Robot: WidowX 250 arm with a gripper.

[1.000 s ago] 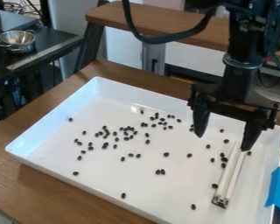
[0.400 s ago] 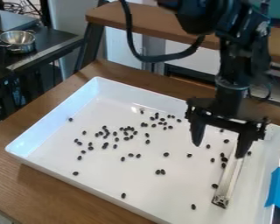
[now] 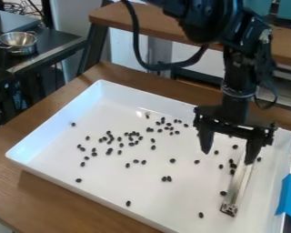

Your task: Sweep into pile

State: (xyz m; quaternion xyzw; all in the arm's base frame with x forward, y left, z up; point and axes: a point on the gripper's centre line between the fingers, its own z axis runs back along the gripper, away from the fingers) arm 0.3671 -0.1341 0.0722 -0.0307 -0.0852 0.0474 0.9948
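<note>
The black gripper hangs over the right part of the white tray, its two fingers spread wide with nothing between them. Its right finger overlaps the upper end of a long, narrow silver-white bar; whether they touch I cannot tell. The bar lies lengthwise on the tray floor near the right side. Small dark beans are scattered over the tray: a loose cluster left of centre, more at the upper middle, and several beside the bar.
The tray's raised walls surround the beans on a brown wooden table. Blue tape is at the tray's right edge. A wooden shelf stands behind, and a metal bowl sits on a dark surface at the upper left.
The gripper has moved left and down in the view, with its right finger now over the bar's upper end. Bar and beans have stayed in place.
</note>
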